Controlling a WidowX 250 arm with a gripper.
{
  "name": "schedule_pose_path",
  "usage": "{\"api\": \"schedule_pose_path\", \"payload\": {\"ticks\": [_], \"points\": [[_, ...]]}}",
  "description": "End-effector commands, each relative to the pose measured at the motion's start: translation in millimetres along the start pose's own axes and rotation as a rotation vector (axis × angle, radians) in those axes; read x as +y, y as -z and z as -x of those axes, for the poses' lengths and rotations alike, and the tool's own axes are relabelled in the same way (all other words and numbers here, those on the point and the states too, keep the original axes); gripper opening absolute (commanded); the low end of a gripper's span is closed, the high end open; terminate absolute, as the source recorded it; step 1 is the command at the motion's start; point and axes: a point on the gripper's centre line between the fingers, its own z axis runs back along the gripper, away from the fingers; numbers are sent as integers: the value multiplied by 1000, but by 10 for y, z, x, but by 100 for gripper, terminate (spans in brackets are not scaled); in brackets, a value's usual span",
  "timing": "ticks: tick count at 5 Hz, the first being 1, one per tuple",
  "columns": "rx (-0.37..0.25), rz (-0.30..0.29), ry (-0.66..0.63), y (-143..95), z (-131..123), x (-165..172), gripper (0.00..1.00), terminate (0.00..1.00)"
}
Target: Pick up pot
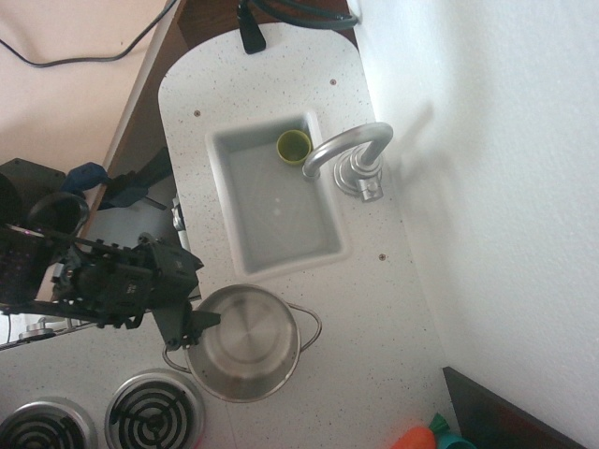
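The shiny steel pot with two wire loop handles stands upright on the speckled counter, just in front of the sink. My black gripper hangs over the pot's left rim, with its jaws apart. One finger reaches over the rim into the pot. The other finger stays outside, on the left side. Nothing is gripped. The pot's left handle is partly hidden under the gripper.
A white sink holds a small yellow-green cup in its far corner, under a silver faucet. Two coil burners lie at the bottom left. An orange and teal toy sits at the bottom right. A white wall runs along the right side.
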Motion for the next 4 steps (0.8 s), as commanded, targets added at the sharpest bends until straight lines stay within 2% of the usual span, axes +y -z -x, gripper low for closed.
{"api": "schedule_pose_path", "payload": {"ticks": [1, 3, 4], "points": [[55, -71, -4, 220, -29, 84, 100, 0], [88, -102, -26, 446, 9, 214, 100, 0], [88, -93, -34, 493, 50, 220, 100, 0]]}}
